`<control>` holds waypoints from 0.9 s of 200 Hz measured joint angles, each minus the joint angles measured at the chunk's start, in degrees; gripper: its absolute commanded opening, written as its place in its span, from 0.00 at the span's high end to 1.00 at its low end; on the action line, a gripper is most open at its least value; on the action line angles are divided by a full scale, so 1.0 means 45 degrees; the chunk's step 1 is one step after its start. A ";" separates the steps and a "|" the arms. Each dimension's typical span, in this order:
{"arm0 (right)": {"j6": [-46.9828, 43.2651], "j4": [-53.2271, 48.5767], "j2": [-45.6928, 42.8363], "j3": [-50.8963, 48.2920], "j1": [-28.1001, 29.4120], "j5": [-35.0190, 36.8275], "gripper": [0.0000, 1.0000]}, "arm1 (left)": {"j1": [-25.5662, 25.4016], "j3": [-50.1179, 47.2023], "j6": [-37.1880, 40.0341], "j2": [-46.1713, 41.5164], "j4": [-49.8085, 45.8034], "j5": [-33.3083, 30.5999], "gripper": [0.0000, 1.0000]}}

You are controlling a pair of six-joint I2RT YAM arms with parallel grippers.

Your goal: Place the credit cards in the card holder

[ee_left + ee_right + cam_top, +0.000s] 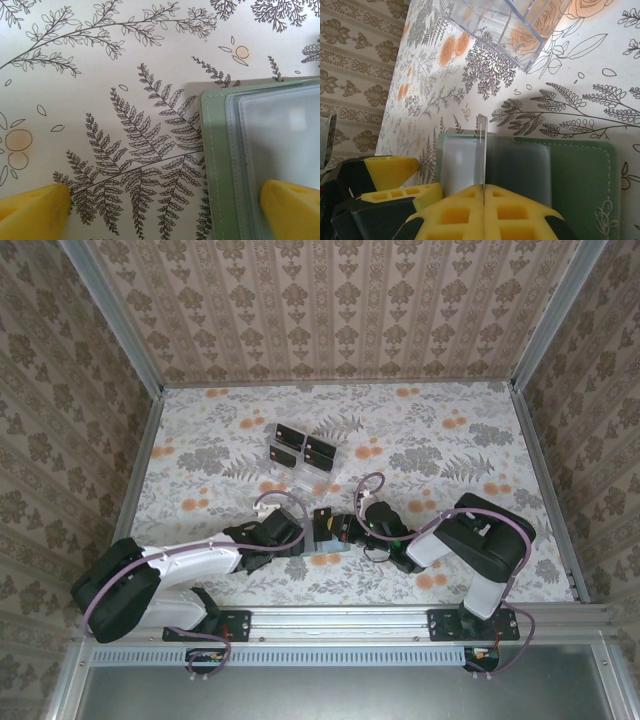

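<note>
The right claw (484, 190) is pinched fully shut on a credit card (481, 150). The card sticks straight out ahead of its fingertips and is seen edge-on from the wrist, so only a thin pale line shows. Beneath the card and just ahead of the fingertips lies the card holder (570, 170), grey-green and opened flat on the floral table (580, 100), with its clear inner pockets right under the card. Whether the card touches a pocket I cannot tell. Farther ahead of this claw, apart from the holder, sits a clear plastic rack (505, 25). From above, the other credit cards (305, 445) stand in its slots.

The left claw (162, 212) is spread as wide as it goes and grips nothing. One yellow finger (290, 210) hangs over the holder's clear pocket, while the opposite one is over bare table off to the side. The holder's stitched corner sits between them, nearer the first. In the top view the two claws face each other, tips close, with the held card between them
</note>
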 measured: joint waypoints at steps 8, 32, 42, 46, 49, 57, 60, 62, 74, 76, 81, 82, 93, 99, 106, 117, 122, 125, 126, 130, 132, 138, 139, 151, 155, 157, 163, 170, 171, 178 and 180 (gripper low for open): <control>0.0000 0.0087 0.0034 -0.0039 0.0000 0.0000 1.00 | 0.0000 0.0000 0.0000 0.0000 0.0000 0.0000 0.00; 0.0053 0.0510 0.0345 -0.0155 0.0000 0.0005 1.00 | 0.0000 0.0000 0.0000 0.0000 0.0000 0.0000 0.00; 0.0063 0.0767 0.0510 -0.0209 0.0000 0.0005 1.00 | 0.0000 0.0000 0.0000 0.0000 0.0005 0.0000 0.00; 0.0083 0.0860 0.0563 -0.0228 0.0000 0.0000 1.00 | 0.0000 0.0000 0.0000 0.0000 0.0005 0.0000 0.00; 0.0087 0.0957 0.0607 -0.0248 0.0000 0.0005 1.00 | 0.0000 0.0000 0.0000 0.0000 0.0000 0.0000 0.00; 0.0097 0.1200 0.0704 -0.0301 0.0000 0.0005 1.00 | 0.0000 0.0000 0.0000 0.0000 0.0000 0.0000 0.00; 0.0097 0.1307 0.0743 -0.0325 0.0000 0.0005 1.00 | 0.0000 0.0000 0.0000 0.0000 0.0005 0.0000 0.00; 0.0097 0.1375 0.0763 -0.0335 0.0000 0.0005 1.00 | 0.0000 0.0000 0.0000 0.0000 0.0000 0.0000 0.00; 0.0097 0.1685 0.0860 -0.0398 0.0000 0.0005 1.00 | 0.0000 0.0000 -0.0005 -0.0015 -0.0005 0.0000 0.00; 0.0097 0.1729 0.0869 -0.0403 0.0000 0.0010 1.00 | 0.0000 0.0000 0.0000 -0.0019 -0.0005 0.0000 0.00; 0.0097 0.1841 0.0889 -0.0432 0.0000 0.0015 1.00 | 0.0000 -0.0010 -0.0005 -0.0029 -0.0005 0.0000 0.00; 0.0097 0.1855 0.0894 -0.0432 0.0000 0.0010 1.00 | 0.0000 -0.0010 -0.0005 -0.0029 -0.0005 0.0000 0.00; 0.0097 0.2103 0.0942 -0.0491 0.0000 0.0024 1.00 | 0.0000 -0.0029 -0.0005 -0.0049 0.0010 0.0000 0.00; 0.0097 0.2171 0.0957 -0.0491 0.0000 0.0034 1.00 | 0.0000 -0.0053 -0.0005 -0.0073 0.0024 0.0000 0.00; 0.0097 0.2249 0.0986 -0.0491 -0.0010 0.0053 1.00 | 0.0000 -0.0068 -0.0005 -0.0083 0.0039 0.0000 0.00; 0.0097 0.2312 0.1010 -0.0491 -0.0024 0.0058 1.00 | 0.0000 -0.0073 -0.0005 -0.0083 0.0049 0.0000 0.00; 0.0097 0.2336 0.1030 -0.0491 -0.0039 0.0053 1.00 | 0.0000 -0.0073 -0.0005 -0.0083 0.0049 0.0000 0.00; 0.0097 0.2351 0.1054 -0.0486 -0.0039 0.0053 1.00 | 0.0000 -0.0073 0.0000 -0.0083 0.0049 0.0000 0.00; 0.0097 0.2365 0.1064 -0.0486 -0.0039 0.0053 1.00 | 0.0000 -0.0073 -0.0005 -0.0083 0.0049 0.0000 0.00; 0.0097 0.2399 0.1093 -0.0486 -0.0044 0.0053 1.00 | 0.0000 -0.0073 0.0000 -0.0083 0.0049 0.0000 0.00; 0.0097 0.2404 0.1112 -0.0486 -0.0049 0.0053 1.00 | 0.0000 -0.0073 -0.0005 -0.0083 0.0049 0.0000 0.00; 0.0102 0.2429 0.1166 -0.0486 -0.0049 0.0053 1.00 | 0.0000 -0.0073 -0.0005 -0.0083 0.0049 0.0000 0.00; 0.0107 0.2433 0.1171 -0.0486 -0.0049 0.0053 1.00 | 0.0000 -0.0073 -0.0005 -0.0083 0.0049 0.0000 0.00; 0.0204 0.2492 0.1273 -0.0491 -0.0049 0.0049 1.00 | 0.0000 -0.0073 0.0000 -0.0083 0.0053 0.0000 0.00; 0.0238 0.2516 0.1302 -0.0491 -0.0049 0.0049 1.00 | 0.0000 -0.0083 0.0000 -0.0083 0.0068 -0.0005 0.00; 0.0248 0.2526 0.1307 -0.0491 -0.0049 0.0049 1.00 | 0.0000 -0.0083 -0.0005 -0.0083 0.0068 -0.0005 0.00; 0.0291 0.2603 0.1345 -0.0495 -0.0049 0.0044 1.00 | 0.0000 -0.0083 -0.0005 -0.0083 0.0073 -0.0005 0.00; 0.0340 0.2710 0.1375 -0.0520 -0.0049 0.0019 1.00 | 0.0000 -0.0083 -0.0005 -0.0083 0.0073 -0.0005 0.00; 0.0345 0.2725 0.1375 -0.0525 -0.0049 0.0010 1.00 | 0.0000 -0.0083 -0.0005 -0.0083 0.0073 -0.0005 0.00; 0.0379 0.2803 0.1389 -0.0563 -0.0049 0.0000 1.00 | 0.0000 -0.0083 -0.0005 -0.0083 0.0073 -0.0005 0.00; 0.0398 0.2822 0.1394 -0.0578 -0.0049 -0.0005 1.00 | 0.0000 -0.0083 -0.0005 -0.0083 0.0073 -0.0005 0.00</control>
